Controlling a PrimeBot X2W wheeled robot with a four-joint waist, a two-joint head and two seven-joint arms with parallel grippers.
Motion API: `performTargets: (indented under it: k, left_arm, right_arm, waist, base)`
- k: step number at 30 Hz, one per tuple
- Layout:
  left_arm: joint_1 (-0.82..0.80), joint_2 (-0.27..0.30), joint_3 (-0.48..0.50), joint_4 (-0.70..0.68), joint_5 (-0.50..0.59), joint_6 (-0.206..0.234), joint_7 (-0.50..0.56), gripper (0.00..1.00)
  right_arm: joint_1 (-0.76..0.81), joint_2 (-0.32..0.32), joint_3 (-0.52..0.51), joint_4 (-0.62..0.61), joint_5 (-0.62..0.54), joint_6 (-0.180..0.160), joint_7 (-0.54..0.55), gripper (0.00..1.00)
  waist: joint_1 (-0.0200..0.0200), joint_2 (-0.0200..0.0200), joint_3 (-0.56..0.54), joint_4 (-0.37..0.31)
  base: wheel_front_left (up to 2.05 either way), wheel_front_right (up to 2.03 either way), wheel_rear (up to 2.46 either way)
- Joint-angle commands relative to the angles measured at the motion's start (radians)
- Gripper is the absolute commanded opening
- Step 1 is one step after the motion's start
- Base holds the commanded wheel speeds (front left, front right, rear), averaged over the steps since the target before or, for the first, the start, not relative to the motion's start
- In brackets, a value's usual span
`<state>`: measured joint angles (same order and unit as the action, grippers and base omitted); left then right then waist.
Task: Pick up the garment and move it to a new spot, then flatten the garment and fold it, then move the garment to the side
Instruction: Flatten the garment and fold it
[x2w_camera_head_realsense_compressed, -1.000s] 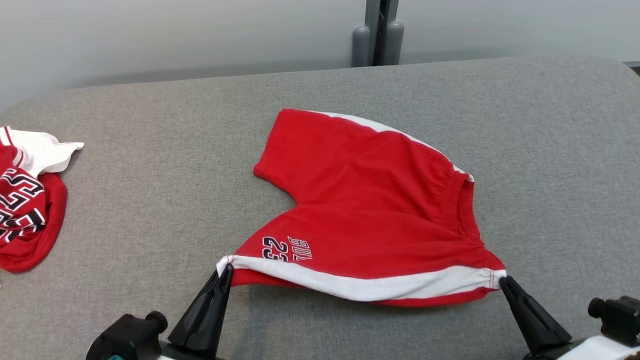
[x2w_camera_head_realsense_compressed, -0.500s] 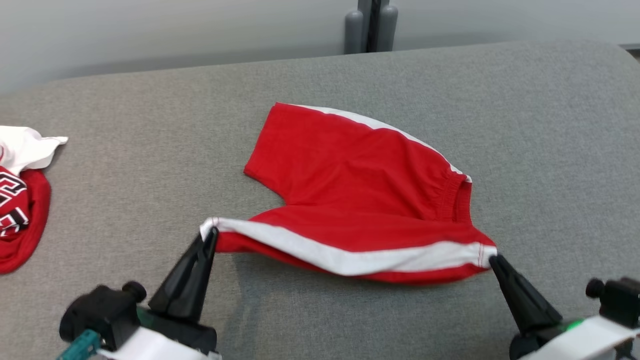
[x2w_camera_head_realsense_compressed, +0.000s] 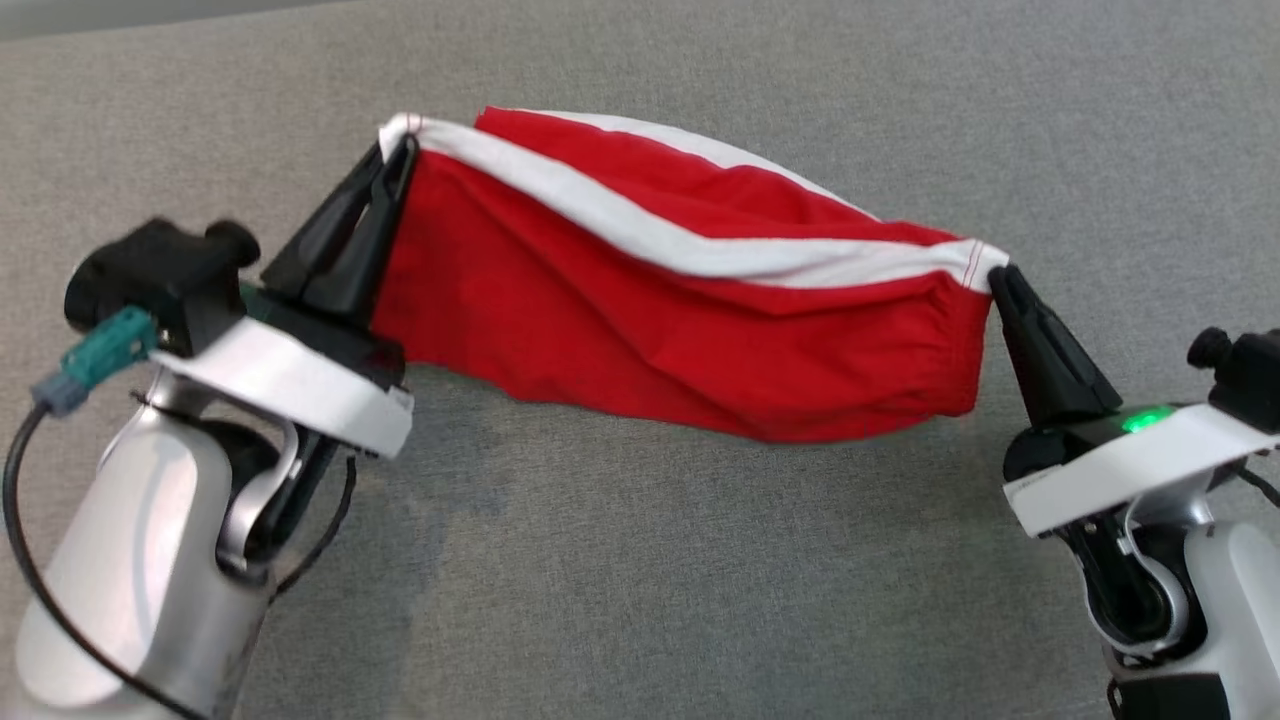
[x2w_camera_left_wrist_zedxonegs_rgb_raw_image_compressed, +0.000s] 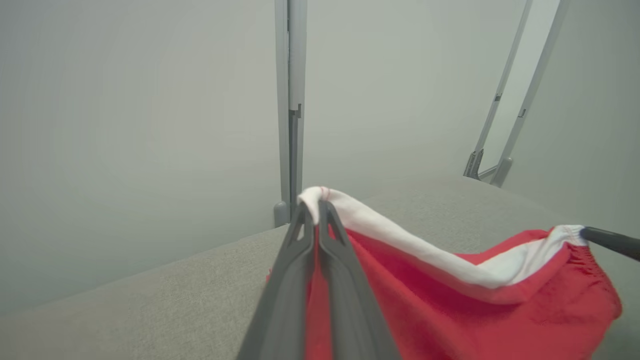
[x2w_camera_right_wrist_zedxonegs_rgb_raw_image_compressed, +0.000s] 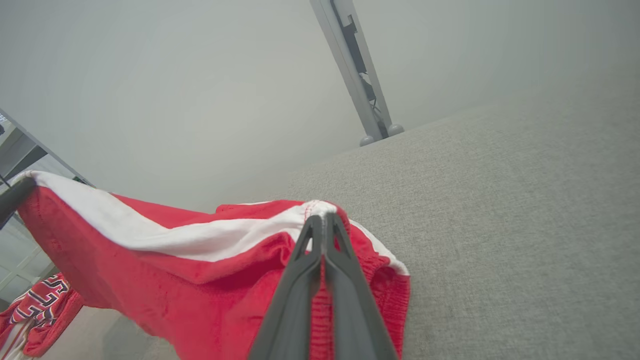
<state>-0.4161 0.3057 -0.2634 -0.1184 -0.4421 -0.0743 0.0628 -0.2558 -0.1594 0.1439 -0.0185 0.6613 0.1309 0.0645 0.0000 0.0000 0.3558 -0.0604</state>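
The garment (x2w_camera_head_realsense_compressed: 640, 300) is a pair of red shorts with a white side stripe, one side held up in the air and the other still lying on the grey table (x2w_camera_head_realsense_compressed: 700, 560). My left gripper (x2w_camera_head_realsense_compressed: 400, 145) is shut on the stripe's left end. My right gripper (x2w_camera_head_realsense_compressed: 995, 275) is shut on the stripe's right end at the waistband. The cloth sags between them. In the left wrist view my fingers (x2w_camera_left_wrist_zedxonegs_rgb_raw_image_compressed: 300, 265) pinch the white corner of the garment (x2w_camera_left_wrist_zedxonegs_rgb_raw_image_compressed: 450, 310). In the right wrist view the right gripper (x2w_camera_right_wrist_zedxonegs_rgb_raw_image_compressed: 322, 217) pinches the garment (x2w_camera_right_wrist_zedxonegs_rgb_raw_image_compressed: 200, 280) at its white hem.
A second red and white garment with black lettering (x2w_camera_right_wrist_zedxonegs_rgb_raw_image_compressed: 40, 305) lies on the table far to the left. A grey post (x2w_camera_left_wrist_zedxonegs_rgb_raw_image_compressed: 290, 100) stands behind the table's far edge, against a pale wall. Bare grey table stretches to the right (x2w_camera_right_wrist_zedxonegs_rgb_raw_image_compressed: 500, 225).
Both grippers have lifted one side of the shorts off the table, raising the striped edge so that side hangs below. The head view has tilted down, so the post and the other garment have left it.
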Motion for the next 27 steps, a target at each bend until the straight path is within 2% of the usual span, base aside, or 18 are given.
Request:
performTargets:
  k: [1,9,11,16,20,21,22,23,24,27]
  left_arm:
    - [-0.067,-0.002,-0.006,0.048,-0.009,-0.014,0.0,0.0]
    - [-0.362,-0.03,-0.061,0.4,-0.021,-0.049,-0.071,0.0]
    - [-0.436,-0.039,-0.087,0.546,-0.031,-0.055,-0.102,0.0]
    - [-0.516,-0.05,-0.118,0.752,-0.07,-0.056,-0.141,0.0]
    - [-0.546,-0.055,-0.173,0.851,-0.118,-0.057,-0.138,0.0]
    - [-0.55,-0.055,-0.185,0.866,-0.129,-0.057,-0.143,0.0]
    - [-0.549,-0.057,-0.196,0.883,-0.143,-0.056,-0.143,0.34]
    - [-0.547,-0.057,-0.209,0.894,-0.15,-0.056,-0.146,0.9]
    - [-0.547,-0.057,-0.215,0.902,-0.158,-0.056,-0.16,1.0]
    - [-0.525,-0.055,-0.223,0.922,-0.169,-0.056,-0.215,1.0]
  right_arm:
    - [-0.04,0.007,0.002,0.026,0.006,0.0,-0.019,0.0]
    - [-0.204,0.053,0.014,0.195,-0.009,0.0,-0.123,0.0]
    - [-0.24,0.065,0.035,0.254,-0.009,0.0,-0.153,0.0]
    - [-0.282,0.077,0.084,0.325,0.004,0.0,-0.191,0.0]
    - [-0.301,0.074,0.114,0.366,0.016,0.0,-0.21,0.0]
    - [-0.304,0.072,0.12,0.373,0.019,0.0,-0.214,0.04]
    - [-0.305,0.069,0.126,0.378,0.021,0.0,-0.22,0.31]
    - [-0.304,0.065,0.133,0.38,0.023,0.0,-0.226,0.49]
    - [-0.301,0.057,0.141,0.381,0.019,0.0,-0.233,1.0]
    - [-0.276,0.039,0.15,0.375,-0.001,0.0,-0.258,1.0]
  waist:
    - [0.0,0.0,0.051,-0.018]
    - [0.0,0.0,0.134,-0.065]
    - [0.0,0.0,0.15,-0.085]
    - [0.0,0.0,0.169,-0.108]
    - [0.0,0.0,0.172,-0.111]
    - [0.0,0.0,0.171,-0.11]
    - [0.0,0.0,0.169,-0.107]
    - [0.0,0.0,0.167,-0.105]
    - [0.0,0.0,0.162,-0.101]
    - [0.0,0.0,0.147,-0.089]
  base:
    - [0.0,0.0,0.0]
    - [0.0,0.0,0.0]
    - [0.0,0.0,0.0]
    - [0.0,0.0,0.0]
    - [0.0,0.0,0.0]
    - [0.0,0.0,0.0]
    - [0.0,0.0,0.0]
    - [0.0,0.0,0.0]
    - [0.0,0.0,0.0]
    - [0.0,0.0,0.0]
